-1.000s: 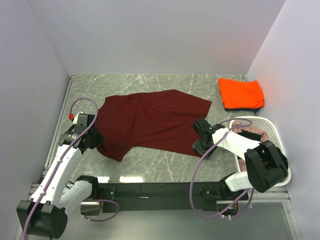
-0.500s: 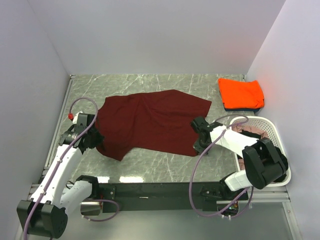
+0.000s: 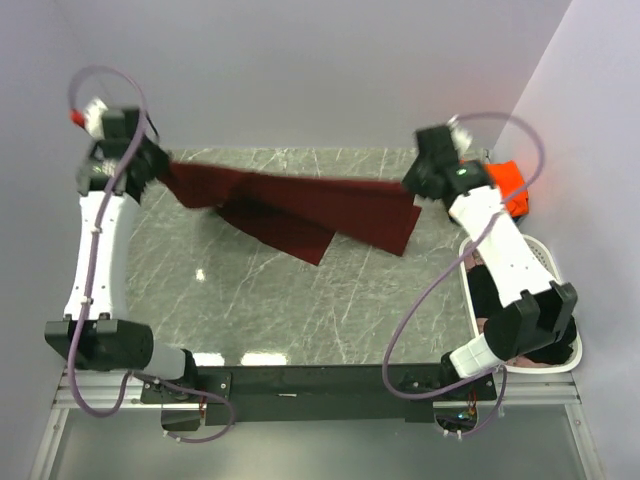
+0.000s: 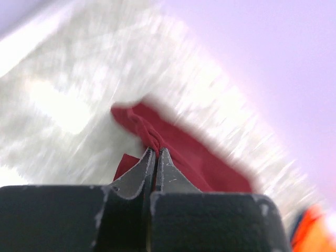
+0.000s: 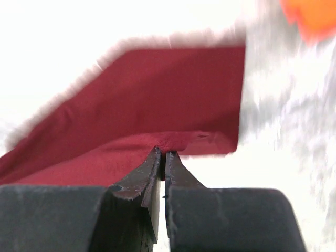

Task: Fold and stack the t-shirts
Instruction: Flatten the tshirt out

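You hold the dark maroon cloth t-shirt (image 3: 320, 210) stretched in the air between both arms, above the far half of the grey marble-patterned surface (image 3: 280, 310). The left fingers (image 4: 155, 155) are pressed together on a bunched twist at one end, and the right fingers (image 5: 161, 156) are pinched on a flatter edge at the other. Held this way, the garment hangs as a long band, and the likely purpose is to let its loose folds drop out before you lay it flat for folding. The fabric is thin, matte and limp. It sags in the middle, and a doubled flap with a pointed corner dangles towards you; from above you cannot tell whether it touches the surface. Both wrist views are streaked and soft, so the weave cannot be read, but the cloth gathers into small ropy creases where the left fingers bite. So narrow a pinch on slack cloth could let a corner slip. At the far right corner, the bright orange t-shirt (image 3: 508, 185) lies folded into a squarish pad behind the right arm, apparently marking where the stack goes. Nearer to you, the white perforated plastic basket (image 3: 548, 258) stands at the right edge, partly hidden by that arm. The maroon shirt is not yet folded.
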Tool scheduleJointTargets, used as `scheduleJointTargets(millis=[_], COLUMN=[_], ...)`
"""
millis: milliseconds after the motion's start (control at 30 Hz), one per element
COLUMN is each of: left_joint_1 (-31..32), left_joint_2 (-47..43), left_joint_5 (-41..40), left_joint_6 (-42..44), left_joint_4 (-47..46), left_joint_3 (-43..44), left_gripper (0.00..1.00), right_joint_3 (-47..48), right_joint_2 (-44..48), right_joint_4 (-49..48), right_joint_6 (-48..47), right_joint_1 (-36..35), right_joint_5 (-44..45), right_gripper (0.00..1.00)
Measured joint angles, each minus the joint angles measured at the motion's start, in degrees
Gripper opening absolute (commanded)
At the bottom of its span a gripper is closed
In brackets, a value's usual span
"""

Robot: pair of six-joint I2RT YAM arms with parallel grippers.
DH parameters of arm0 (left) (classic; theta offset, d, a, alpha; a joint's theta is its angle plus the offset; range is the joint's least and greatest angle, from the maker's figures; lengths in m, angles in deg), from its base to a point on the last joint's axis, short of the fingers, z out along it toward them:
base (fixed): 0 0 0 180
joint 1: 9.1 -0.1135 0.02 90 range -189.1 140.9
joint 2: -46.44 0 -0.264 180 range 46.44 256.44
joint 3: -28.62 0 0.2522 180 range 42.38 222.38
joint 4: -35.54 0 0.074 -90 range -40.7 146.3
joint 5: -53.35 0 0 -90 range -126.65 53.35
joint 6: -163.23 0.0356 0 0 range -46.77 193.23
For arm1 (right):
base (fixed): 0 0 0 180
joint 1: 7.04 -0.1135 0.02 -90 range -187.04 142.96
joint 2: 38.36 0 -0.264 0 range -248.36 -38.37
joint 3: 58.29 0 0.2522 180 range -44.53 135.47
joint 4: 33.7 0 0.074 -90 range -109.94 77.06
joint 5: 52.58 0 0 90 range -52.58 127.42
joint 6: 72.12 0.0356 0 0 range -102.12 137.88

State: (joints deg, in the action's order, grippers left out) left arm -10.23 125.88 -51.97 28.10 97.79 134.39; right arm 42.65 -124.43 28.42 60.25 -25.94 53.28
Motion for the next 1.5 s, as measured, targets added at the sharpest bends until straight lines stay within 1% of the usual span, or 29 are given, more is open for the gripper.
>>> scheduleJointTargets(millis=[33, 133, 233, 300, 400, 500, 567, 633, 733, 800, 867, 967, 1033, 1133, 1233, 1300, 1367, 1500], left_joint_1=[-1.1, -3.0, -3.2, -3.2, -3.2, -3.2, -3.2, -3.2, -3.1, -2.9, -2.8, -2.7, -2.6, -2.6, -2.6, -2.6, -2.6, -2.6], left_joint_2=[1.9, 3.5, 1.1, -3.5, -12.6, -22.2, -26.4, -29.4, -31.2, -31.4, -31.1, -28.9, -26.2, -21.0, -13.5, -6.2, 1.0, 14.4], left_joint_5=[-0.2, -0.4, -0.7, -1.1, -1.5, -1.8, -1.8, -1.7, -1.6, -1.2, -0.3, 2.3, 4.3, 6.9, 9.3, 11.5, 13.7, 18.1], left_joint_6=[0.0, 0.1, 0.7, 1.4, 3.0, 5.1, 6.4, 8.0, 9.8, 11.0, 12.1, 13.7, 14.5, 15.3, 15.8, 15.7, 15.6, 15.3], left_joint_4=[0.3, 1.2, 1.5, 0.9, -0.7, -3.3, -4.4, -5.9, -8.2, -9.6, -10.9, -12.6, -15.2, -20.7, -26.2, -29.0, -30.8, -35.1], left_joint_3=[5.7, 16.9, 23.8, 24.5, 24.0, 24.2, 26.2, 28.8, 29.6, 28.3, 25.2, 19.0, 13.3, 1.9, -8.7, -14.0, -16.9, -17.2], left_gripper=[0.01, 0.01, 0.01, 0.01, 0.01, 0.01, 0.01, 0.01, 0.01, 0.01, 0.01, 0.01, 0.01, 0.02, 0.04, 0.04, 0.04, 0.01], right_joint_3=[3.8, 13.0, 17.4, 18.8, 18.9, 16.8, 15.0, 13.9, 14.1, 14.0, 13.0, 9.2, 5.1, -4.0, -14.7, -19.8, -23.0, -23.2], right_joint_2=[0.0, 0.8, 3.7, 7.2, 14.1, 22.6, 27.9, 33.0, 38.0, 39.4, 39.5, 38.4, 36.7, 33.4, 28.4, 22.7, 15.6, 1.2], right_joint_4=[0.1, 0.0, 0.8, 1.7, 3.1, 3.1, 3.1, 3.2, 2.8, 2.7, 2.4, 2.1, 1.3, -3.1, -9.8, -14.4, -18.4, -24.9], right_joint_6=[-1.9, -7.2, -11.7, -14.4, -17.6, -20.0, -21.4, -22.8, -24.3, -25.1, -25.9, -27.1, -27.8, -29.0, -30.7, -31.9, -33.0, -34.7], right_joint_1=[1.3, 3.7, 3.7, 3.7, 3.7, 3.7, 3.6, 3.6, 3.6, 3.6, 3.7, 3.8, 3.9, 4.0, 4.2, 4.5, 5.4, 8.2], right_joint_5=[-0.1, -1.4, -3.5, -5.1, -8.2, -11.4, -13.7, -16.3, -18.9, -19.8, -20.0, -19.8, -19.5, -17.8, -14.9, -13.7, -13.1, -12.9], right_gripper=[0.00, 0.00, 0.00, 0.00, 0.00, 0.00, 0.00, 0.00, 0.00, 0.00, 0.00, 0.00, 0.00, 0.00, 0.00, 0.00, 0.00, 0.00])
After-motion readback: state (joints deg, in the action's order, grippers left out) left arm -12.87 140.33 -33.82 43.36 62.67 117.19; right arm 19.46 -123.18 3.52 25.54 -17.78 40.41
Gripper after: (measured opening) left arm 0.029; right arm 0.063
